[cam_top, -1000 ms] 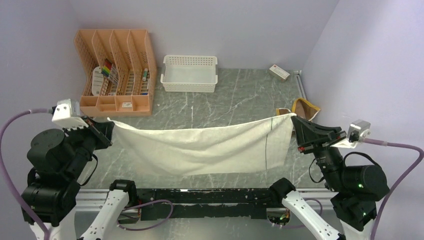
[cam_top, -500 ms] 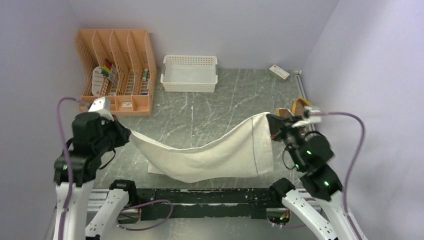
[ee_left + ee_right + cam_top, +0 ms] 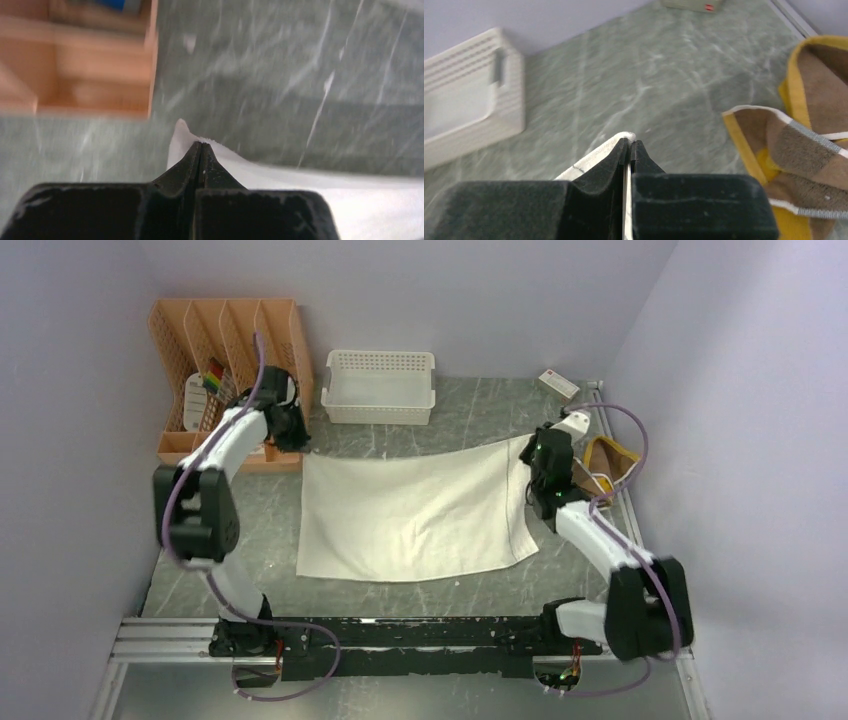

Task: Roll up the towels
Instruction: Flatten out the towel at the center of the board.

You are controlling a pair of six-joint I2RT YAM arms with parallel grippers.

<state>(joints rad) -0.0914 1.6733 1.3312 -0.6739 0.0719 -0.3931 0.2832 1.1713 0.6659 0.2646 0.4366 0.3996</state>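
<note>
The white towel (image 3: 410, 510), its far edge still held up in the air, was spread out over the grey marbled counter (image 3: 450, 420), on the near side of the white lattice basket (image 3: 380, 387) and apart from it. Its thin dark stripe (image 3: 511, 502) ran across the end that sat to the basket's right. The towel's two far corners, the ones closest to the basket, were each pinched. The left jaws were closed tight on the corner below the basket's left end, with a small peak of cloth poking out past their tips in the left wrist view. The right jaws were closed on the corner below and to the right of the basket, a sliver of white hem showing between them in the right wrist view.

The mustard-yellow towel (image 3: 606, 458) with brown patches lay crumpled well to the right of the basket, close by the right jaws. An orange file rack (image 3: 195, 335) stood just left of the basket, and a small box (image 3: 558, 385) lay to its right by the back wall.
</note>
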